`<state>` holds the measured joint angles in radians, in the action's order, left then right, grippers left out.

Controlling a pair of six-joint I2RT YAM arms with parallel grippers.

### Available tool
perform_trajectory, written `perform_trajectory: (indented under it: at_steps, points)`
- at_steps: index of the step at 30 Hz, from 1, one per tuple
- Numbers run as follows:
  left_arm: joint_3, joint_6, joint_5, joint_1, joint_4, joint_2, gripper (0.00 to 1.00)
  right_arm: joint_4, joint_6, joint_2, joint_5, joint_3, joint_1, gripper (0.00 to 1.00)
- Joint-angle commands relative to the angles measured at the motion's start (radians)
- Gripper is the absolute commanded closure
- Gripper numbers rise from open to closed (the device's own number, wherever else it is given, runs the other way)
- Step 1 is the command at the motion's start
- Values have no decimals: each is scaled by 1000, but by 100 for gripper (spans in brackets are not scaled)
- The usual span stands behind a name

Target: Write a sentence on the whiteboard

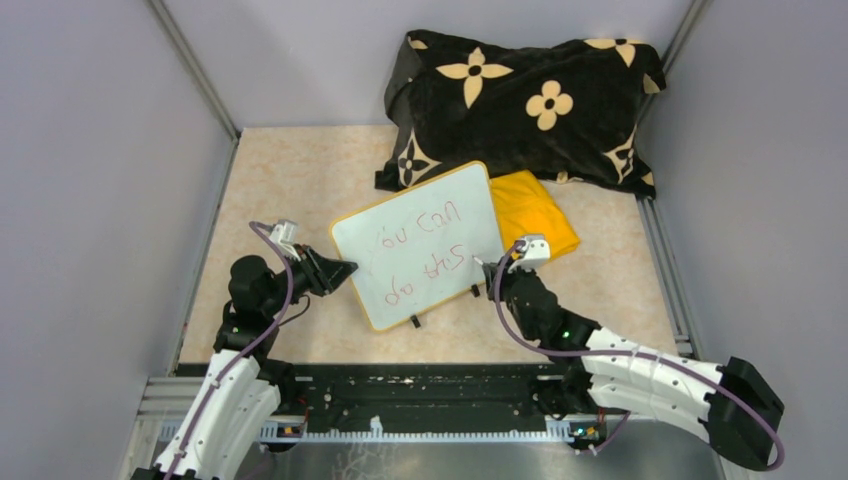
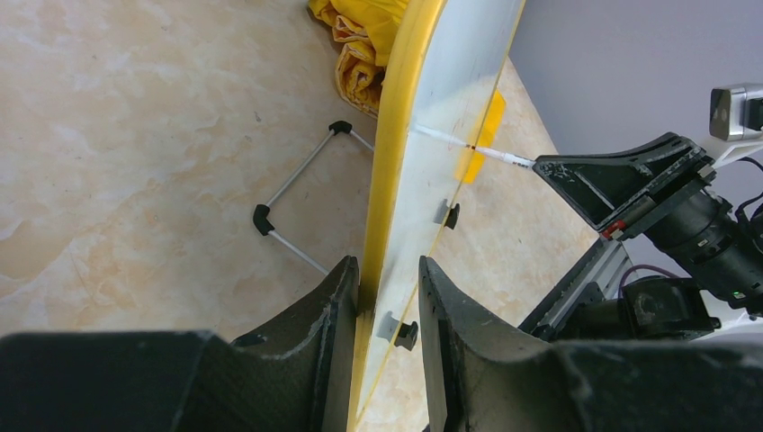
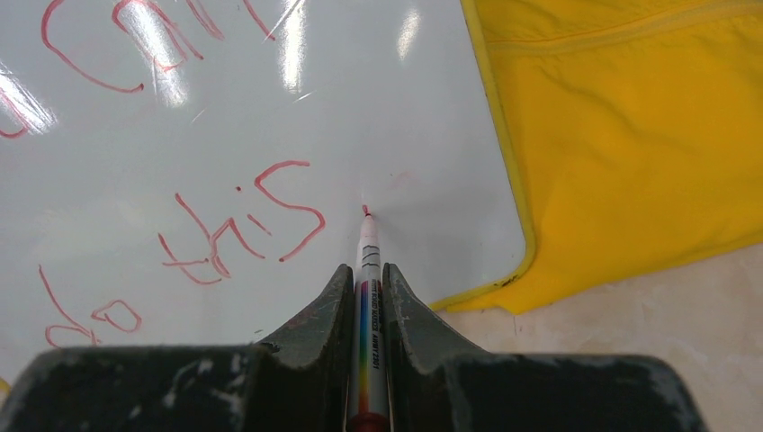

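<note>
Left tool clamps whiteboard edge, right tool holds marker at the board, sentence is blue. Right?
No: the sentence is red, per the right wrist view. Left tool does clamp the whiteboard edge; right tool holds the marker at the board.

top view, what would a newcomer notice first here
The whiteboard sits mid-table with a red sentence scrawled across it, and the left pincer clamps its left edge. The right pincer holds a marker tip against the board. Behind lies a black flowered pillow.
</note>
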<state>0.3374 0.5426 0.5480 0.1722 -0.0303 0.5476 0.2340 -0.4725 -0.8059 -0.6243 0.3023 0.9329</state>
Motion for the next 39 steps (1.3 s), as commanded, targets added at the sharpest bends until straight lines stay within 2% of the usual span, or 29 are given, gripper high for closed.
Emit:
perform_trajectory:
  at_steps: [1, 14, 21, 27, 33, 39]
  points:
    - [-5, 3, 18, 0, -28, -5, 63, -66, -11, 71, 13, 23, -8, 100]
    - [-2, 0, 8, 0, -18, -13, 62, -312, -8, 274, 23, 117, -8, 100]
    - [25, -18, -29, 0, 26, -29, 52, -351, 10, 314, 31, 142, -8, 100]
    - [79, 5, -120, 0, 153, -33, 41, -348, 16, 336, 47, 148, -8, 100]
    - [203, 70, -300, 0, 440, -29, 34, -352, 25, 342, 56, 162, -8, 100]
    - [304, 79, -403, 1, 602, -34, 28, -353, 34, 360, 69, 178, -8, 100]
